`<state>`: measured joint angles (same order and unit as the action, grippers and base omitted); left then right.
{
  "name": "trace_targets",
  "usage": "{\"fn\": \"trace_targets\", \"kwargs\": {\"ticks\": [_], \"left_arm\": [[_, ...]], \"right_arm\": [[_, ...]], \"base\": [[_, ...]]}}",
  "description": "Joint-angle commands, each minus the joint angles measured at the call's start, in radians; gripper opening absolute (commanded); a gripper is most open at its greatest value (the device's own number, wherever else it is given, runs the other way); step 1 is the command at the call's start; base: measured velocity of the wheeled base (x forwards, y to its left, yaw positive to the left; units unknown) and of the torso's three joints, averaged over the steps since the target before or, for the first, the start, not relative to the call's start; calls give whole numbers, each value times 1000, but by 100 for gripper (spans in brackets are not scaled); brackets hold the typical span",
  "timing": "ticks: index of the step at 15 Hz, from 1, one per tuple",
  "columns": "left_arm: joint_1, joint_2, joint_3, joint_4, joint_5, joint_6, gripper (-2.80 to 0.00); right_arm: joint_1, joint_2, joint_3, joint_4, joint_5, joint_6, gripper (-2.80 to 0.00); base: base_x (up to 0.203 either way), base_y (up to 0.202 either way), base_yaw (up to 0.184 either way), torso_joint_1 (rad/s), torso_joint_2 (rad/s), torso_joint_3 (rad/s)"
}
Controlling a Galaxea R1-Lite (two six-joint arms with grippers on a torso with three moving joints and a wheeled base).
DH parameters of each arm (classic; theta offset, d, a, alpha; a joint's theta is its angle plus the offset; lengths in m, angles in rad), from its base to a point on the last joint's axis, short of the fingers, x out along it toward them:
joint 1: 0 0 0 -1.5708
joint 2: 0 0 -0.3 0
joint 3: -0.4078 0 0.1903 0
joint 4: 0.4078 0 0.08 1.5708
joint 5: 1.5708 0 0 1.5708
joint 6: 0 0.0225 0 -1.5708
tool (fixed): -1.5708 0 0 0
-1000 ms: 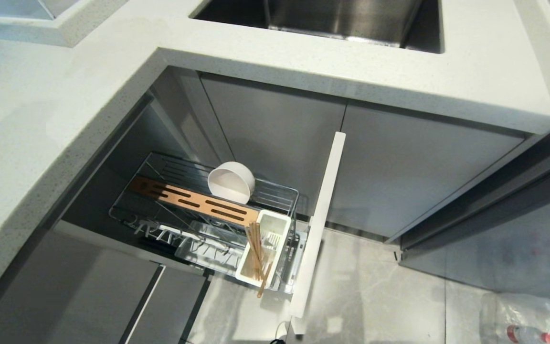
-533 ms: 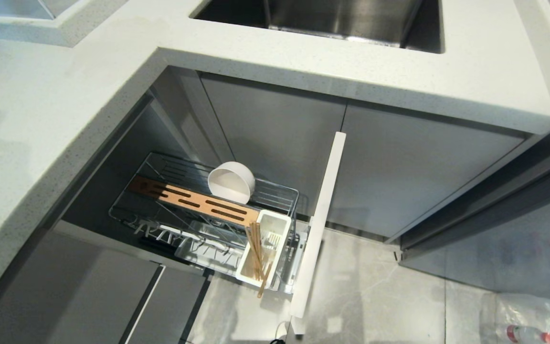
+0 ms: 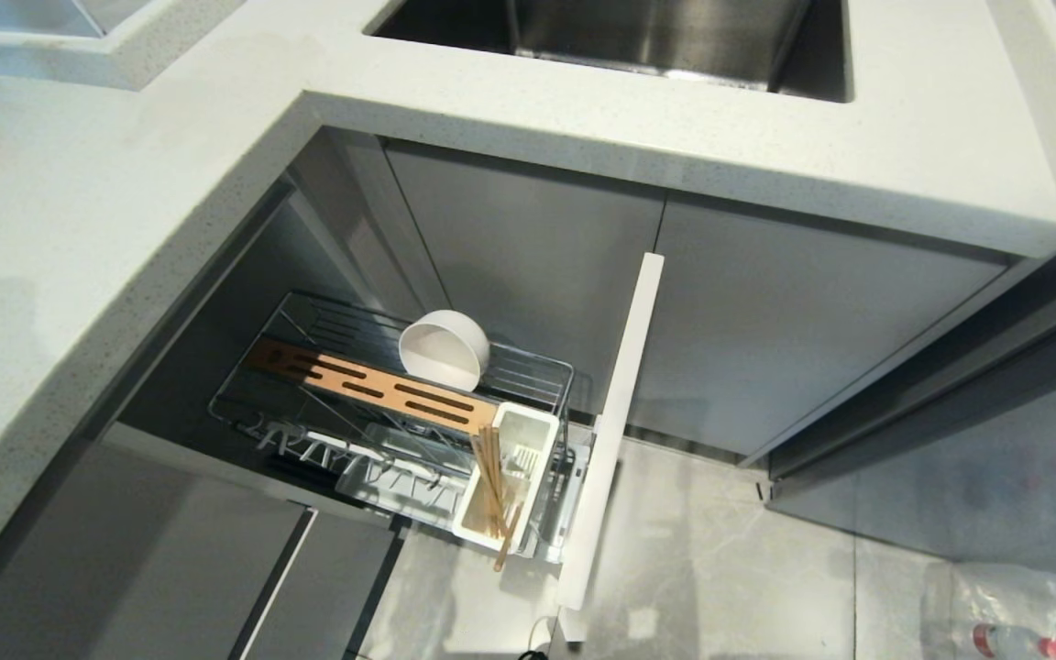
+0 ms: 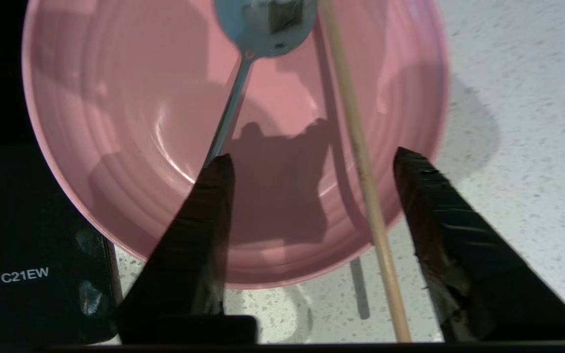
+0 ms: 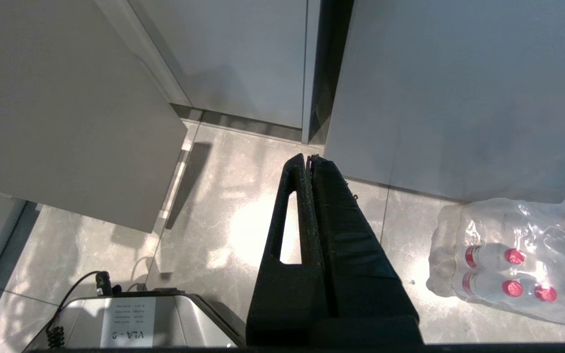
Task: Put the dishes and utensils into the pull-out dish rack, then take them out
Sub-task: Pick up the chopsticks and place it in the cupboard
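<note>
The pull-out dish rack point(image 3: 528, 371) stands drawn out under the counter. A cream-white bowl point(image 3: 444, 350) leans in it by the brown slotted strip point(image 3: 372, 385). Wooden chopsticks point(image 3: 494, 500) stand in its white cutlery box point(image 3: 533, 431). On the speckled counter lies the pink plate point(image 4: 140, 122), with the grey spoon point(image 4: 258, 29) resting in it and one chopstick point(image 4: 361, 162) lying across its rim. My left gripper point(image 4: 312, 156) hovers open over the plate's near rim; the chopstick runs between its fingers, untouched. My right gripper point(image 5: 308, 158) hangs shut over the floor, holding nothing.
A black cooktop point(image 4: 27, 274) borders the plate on the counter. The steel sink point(image 3: 675, 37) is set in the counter above the rack, and the pale drawer front point(image 3: 615, 431) juts out. A pack of water bottles point(image 5: 518, 264) lies on the floor near the right arm.
The rack, bowl and chopsticks in the head view have not moved. Only a faint shadow on the counter at the left has shifted.
</note>
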<state>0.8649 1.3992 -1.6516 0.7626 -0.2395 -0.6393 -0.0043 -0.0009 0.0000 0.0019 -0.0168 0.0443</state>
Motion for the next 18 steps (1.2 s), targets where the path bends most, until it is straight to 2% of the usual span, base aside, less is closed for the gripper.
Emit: {"fn": "trace_targets", "kwargs": {"ticks": [1,5,13,18], "left_arm": [[0,18,20,2,-6,-14,0],[-6,59,33,1,-66,-38,0],[-54,100,24,-32,-67,-51,0],[-55,116,27,-32,-67,-49,0]], "right_arm": [[0,1,2,0,0,0,-280],[0,1,2,0,0,0,-280],[0,1,2,1,0,0,-280],[0,1,2,0,0,0,-280]], "base": [[0,0,0,0,0,0],[0,0,0,0,0,0],[0,0,0,0,0,0],[0,0,0,0,0,0]]}}
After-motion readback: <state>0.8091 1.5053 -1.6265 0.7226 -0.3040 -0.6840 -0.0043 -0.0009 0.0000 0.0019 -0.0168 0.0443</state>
